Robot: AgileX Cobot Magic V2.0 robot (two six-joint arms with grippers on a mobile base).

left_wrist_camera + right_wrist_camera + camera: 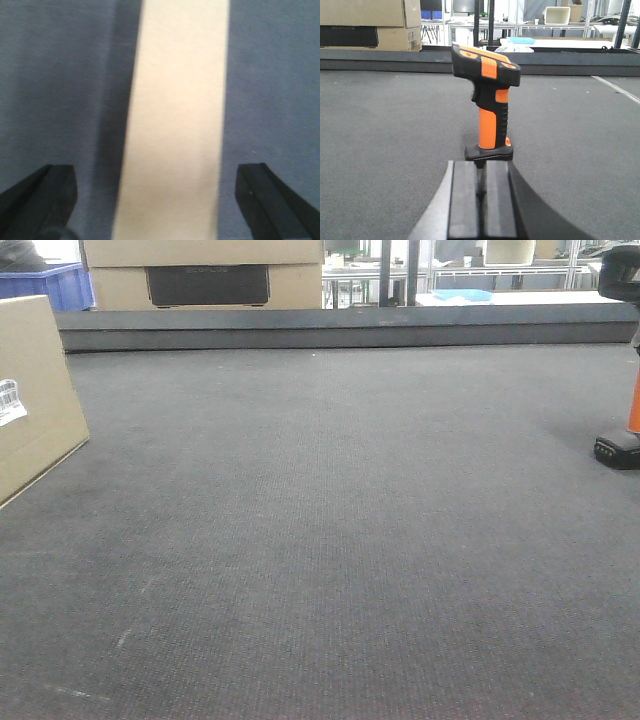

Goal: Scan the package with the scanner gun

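Observation:
The package (35,390), a tan cardboard box with a white label, stands on edge at the left border of the front view. In the left wrist view its narrow tan edge (175,120) runs between the two black fingertips (42,200), with a gap on each side. My left gripper (157,200) is open and straddles that edge. The scanner gun (487,100), with black head, orange handle and black base, stands upright on the grey mat. It also shows at the right border of the front view (622,435). My right gripper (481,167) is shut and empty, just short of the scanner's base.
Larger cardboard boxes with a dark panel (205,275) and a blue crate (60,285) stand behind a raised dark ledge (350,328) at the mat's far edge. A white line (617,90) runs on the mat to the right of the scanner.

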